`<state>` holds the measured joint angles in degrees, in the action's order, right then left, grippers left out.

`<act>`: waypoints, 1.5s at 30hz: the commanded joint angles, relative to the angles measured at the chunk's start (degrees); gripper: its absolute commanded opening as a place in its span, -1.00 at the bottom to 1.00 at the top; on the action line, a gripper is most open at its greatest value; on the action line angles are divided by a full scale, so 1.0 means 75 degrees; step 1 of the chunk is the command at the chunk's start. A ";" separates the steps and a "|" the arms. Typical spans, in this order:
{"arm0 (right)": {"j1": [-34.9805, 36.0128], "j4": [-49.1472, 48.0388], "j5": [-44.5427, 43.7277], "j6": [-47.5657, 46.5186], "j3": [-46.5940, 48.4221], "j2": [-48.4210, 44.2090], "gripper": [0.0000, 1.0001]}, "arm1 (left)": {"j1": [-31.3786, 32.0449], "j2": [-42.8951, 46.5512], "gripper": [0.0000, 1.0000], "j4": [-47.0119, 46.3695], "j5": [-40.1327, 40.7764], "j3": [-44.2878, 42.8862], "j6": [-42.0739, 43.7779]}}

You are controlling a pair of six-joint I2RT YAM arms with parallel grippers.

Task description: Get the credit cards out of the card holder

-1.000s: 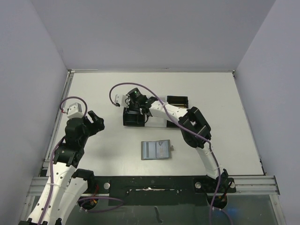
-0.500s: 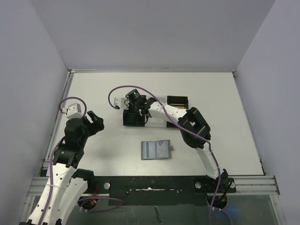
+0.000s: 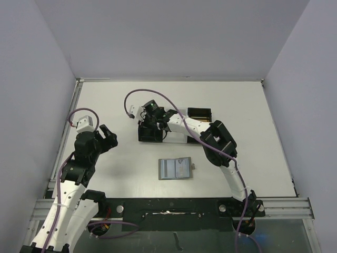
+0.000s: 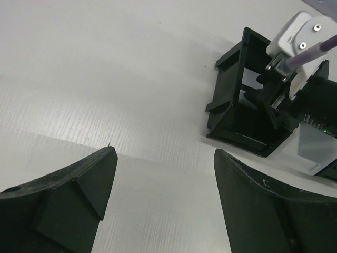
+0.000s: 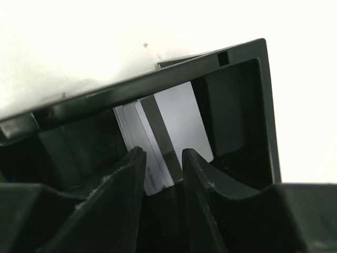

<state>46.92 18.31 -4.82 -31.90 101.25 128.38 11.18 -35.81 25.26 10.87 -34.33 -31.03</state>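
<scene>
Card holder (image 3: 175, 168) is laid open at mid-table. Right gripper (image 5: 163, 158) is held slightly parted above cards (image 5: 176, 118) in a black tray (image 5: 131, 88), nothing gripped; left gripper (image 4: 166, 158) is spread wide and empty.

cards (image 5: 179, 118) partly hidden behind right pincer (image 5: 162, 158)

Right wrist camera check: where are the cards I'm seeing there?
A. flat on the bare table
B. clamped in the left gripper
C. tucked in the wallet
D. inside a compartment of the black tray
D. The cards stand inside the walls of a black tray compartment, just beyond the right gripper, whose jaws stand apart. The wallet lies open on the table, well away from it.
</scene>
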 commanded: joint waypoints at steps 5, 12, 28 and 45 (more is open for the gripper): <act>-0.0064 -0.0658 0.0546 0.4619 0.0250 -0.0726 -0.66 | -0.0026 -0.0026 0.47 -0.0156 -0.0151 -0.0234 0.0001; 0.0010 0.0229 -0.0440 0.7261 0.0628 -0.0401 -0.87 | -0.0029 0.0025 0.47 -0.0156 -0.0112 -0.0226 -0.0047; 0.0223 0.1786 -0.0809 0.8274 0.1863 0.0807 -0.88 | -0.0031 0.0075 0.48 -0.0051 -0.0045 -0.0304 -0.0070; 0.0249 0.1688 -0.2239 0.7665 0.1711 0.1498 -0.55 | -0.0038 0.0035 0.49 -0.0025 0.0001 -0.0310 -0.0105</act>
<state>48.47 33.08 -15.31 27.24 117.43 139.20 11.16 -35.70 26.39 10.72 -34.33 -31.33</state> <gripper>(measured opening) 0.190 0.742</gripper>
